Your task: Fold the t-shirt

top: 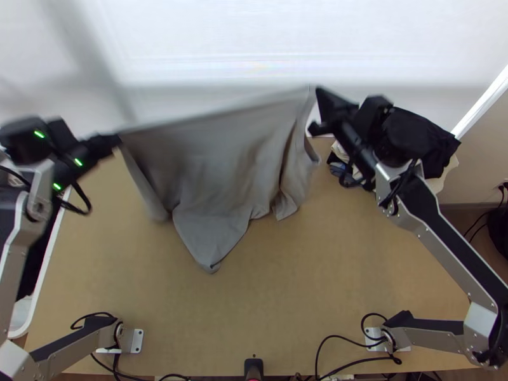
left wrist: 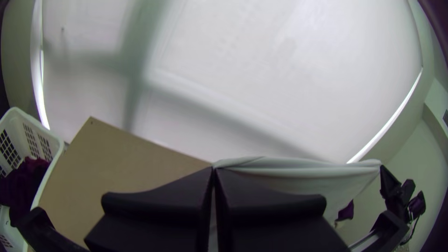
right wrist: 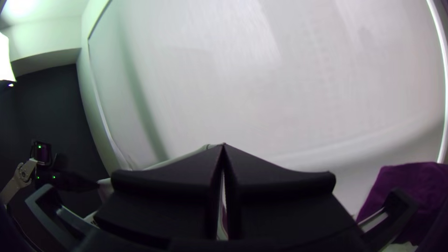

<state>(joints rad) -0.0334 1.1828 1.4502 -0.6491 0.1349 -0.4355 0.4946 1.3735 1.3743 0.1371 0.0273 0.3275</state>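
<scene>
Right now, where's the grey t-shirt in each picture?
Top view: t-shirt left of centre, between both arms' jaws.
Left wrist view: t-shirt stretches from left jaws to right jaws.
Right wrist view: t-shirt strip starts at right jaws' tips.
All share: white backdrop.

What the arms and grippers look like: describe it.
The left arm and right arm have silver-grey links with black sections, dark joints and small bolts. Black cables loop near both wrists. Small green lights mark the left wrist. The left gripper and right gripper have wide, flat black fingers narrowing to points.
</scene>
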